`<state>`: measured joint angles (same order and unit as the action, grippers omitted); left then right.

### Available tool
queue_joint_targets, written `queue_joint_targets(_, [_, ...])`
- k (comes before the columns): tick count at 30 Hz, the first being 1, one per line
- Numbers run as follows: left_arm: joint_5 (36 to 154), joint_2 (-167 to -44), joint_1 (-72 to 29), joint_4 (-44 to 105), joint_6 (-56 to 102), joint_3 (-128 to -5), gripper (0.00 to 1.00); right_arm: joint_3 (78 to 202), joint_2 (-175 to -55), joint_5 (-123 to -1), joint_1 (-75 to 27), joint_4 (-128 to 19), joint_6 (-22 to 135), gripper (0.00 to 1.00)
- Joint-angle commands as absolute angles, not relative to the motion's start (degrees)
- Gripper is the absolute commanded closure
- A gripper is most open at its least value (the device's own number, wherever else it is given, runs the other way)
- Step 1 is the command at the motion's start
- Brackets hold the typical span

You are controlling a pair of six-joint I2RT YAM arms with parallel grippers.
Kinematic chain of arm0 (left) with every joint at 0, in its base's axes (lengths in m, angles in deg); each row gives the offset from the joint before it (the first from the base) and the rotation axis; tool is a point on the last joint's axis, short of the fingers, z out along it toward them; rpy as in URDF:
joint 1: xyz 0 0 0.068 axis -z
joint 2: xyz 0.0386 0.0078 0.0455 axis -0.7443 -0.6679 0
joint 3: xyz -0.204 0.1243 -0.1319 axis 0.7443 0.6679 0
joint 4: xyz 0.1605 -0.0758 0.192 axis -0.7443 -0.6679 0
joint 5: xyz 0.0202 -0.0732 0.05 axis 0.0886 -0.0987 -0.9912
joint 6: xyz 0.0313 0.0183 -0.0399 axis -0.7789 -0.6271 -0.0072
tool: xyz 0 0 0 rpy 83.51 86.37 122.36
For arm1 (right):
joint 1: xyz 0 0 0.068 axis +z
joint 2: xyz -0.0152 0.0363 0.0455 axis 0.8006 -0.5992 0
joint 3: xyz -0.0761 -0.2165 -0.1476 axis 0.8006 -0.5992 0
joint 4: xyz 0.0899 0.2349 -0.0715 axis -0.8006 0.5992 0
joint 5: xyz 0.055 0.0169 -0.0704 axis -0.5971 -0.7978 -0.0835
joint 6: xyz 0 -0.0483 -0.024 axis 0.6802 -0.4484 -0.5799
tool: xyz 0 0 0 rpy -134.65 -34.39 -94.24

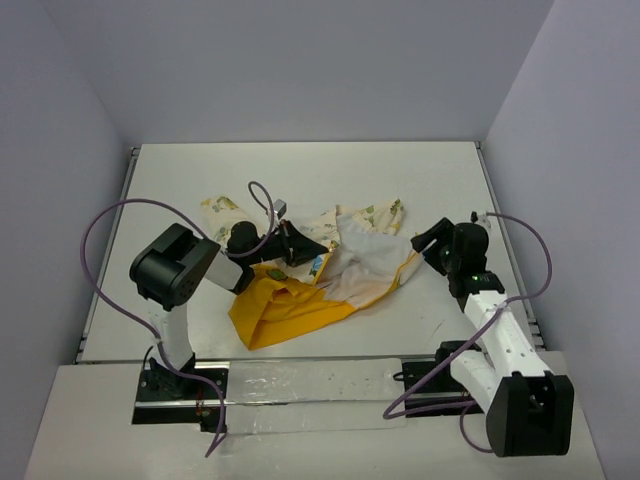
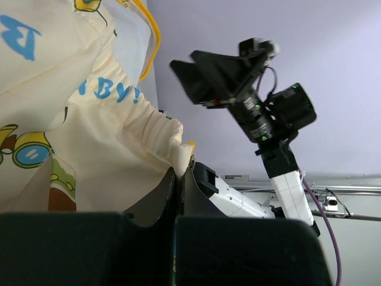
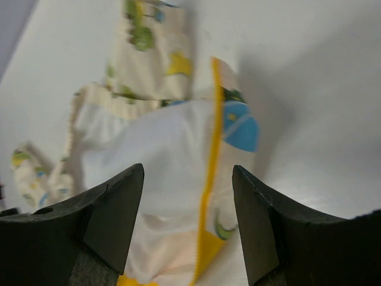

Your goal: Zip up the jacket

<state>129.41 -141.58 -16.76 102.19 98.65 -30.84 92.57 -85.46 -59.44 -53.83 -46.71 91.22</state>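
Left gripper [image 2: 180, 179] – clenched on a cream hem of the jacket [image 1: 350, 262] | right gripper [image 3: 187, 173] – jaws apart above the yellow zip edge [image 3: 209, 155], gripping nothing | jacket crumpled mid-table [image 1: 300, 170], front open – zipping not yet begun

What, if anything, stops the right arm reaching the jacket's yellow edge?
Probably nothing, so yes: the right arm has open jaws, and the yellow edge lies bare just ahead of them.

bright, even diffuse light, soft shadow beside the jacket [image 3: 166, 143], near fingers [image 3: 113, 214] in focus
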Motion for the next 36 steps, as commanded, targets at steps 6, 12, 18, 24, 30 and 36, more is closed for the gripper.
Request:
queue_joint_targets(6, [131.05, -135.55, -17.05, 101.28, 90.78, -34.30, 1.00, 89.43, -92.19, -64.99, -61.71, -51.92, 86.78, 0.28])
queue_joint_targets(12, [132.34, -134.65, -16.98, 97.45, 88.56, -36.34, 1.00, 90.41, -97.79, -65.23, -61.71, -56.83, 86.69, 0.33])
queue_joint_targets(18, [132.85, -135.86, -17.01, 98.83, 89.20, -36.75, 1.00, 88.99, -100.87, -72.79, -61.50, -65.02, 85.78, 0.56])
queue_joint_targets(24, [132.17, -135.73, -17.39, 99.59, 89.44, -35.43, 1.00, 89.59, -95.22, -73.48, -54.93, -64.65, 82.70, 0.97])
queue_joint_targets(30, [131.50, -133.31, -22.05, 102.02, 91.54, -31.70, 1.00, 97.82, -92.80, -61.55, -34.75, -51.95, 74.99, 1.00])
queue_joint_targets(36, [130.28, -127.99, -26.65, 97.45, 89.09, -29.82, 1.00, 100.99, -100.49, -60.11, -17.83, -43.09, 74.29, 1.00])
